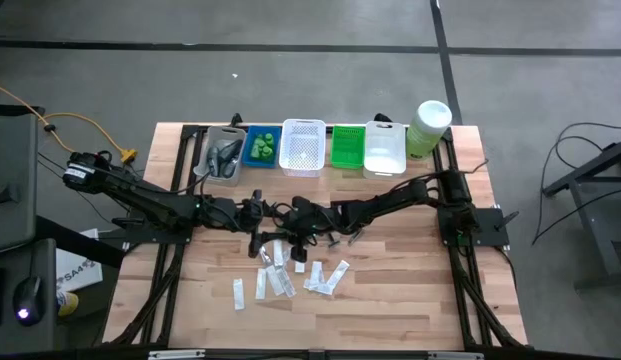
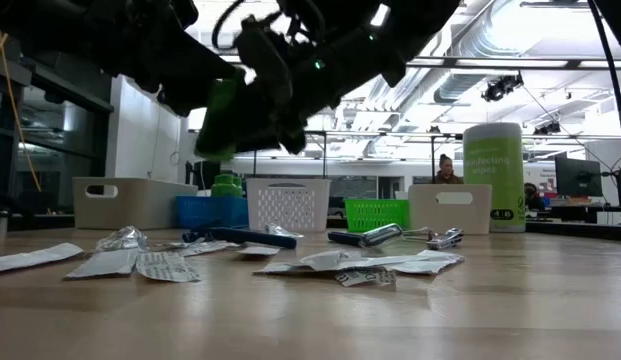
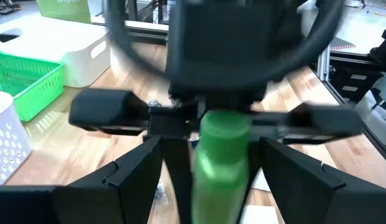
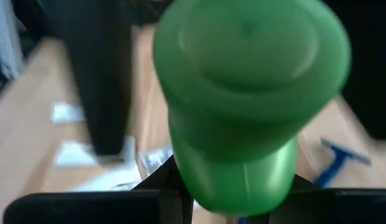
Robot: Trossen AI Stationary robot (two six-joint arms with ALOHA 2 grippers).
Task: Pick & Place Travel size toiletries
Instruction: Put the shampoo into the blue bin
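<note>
Centrally, right gripper (image 4: 233, 205) pinches a smooth round green bottle (image 4: 245, 99).

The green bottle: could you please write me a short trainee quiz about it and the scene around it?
1. True or false: the green bottle lies on the table.
2. Which arm's fingers are shut on it? A) left B) right C) neither
3. What colour is the basket holding the other green bottles?

Key: 1 false, it is held in the air. 2 B, the right gripper. 3 blue.
</note>
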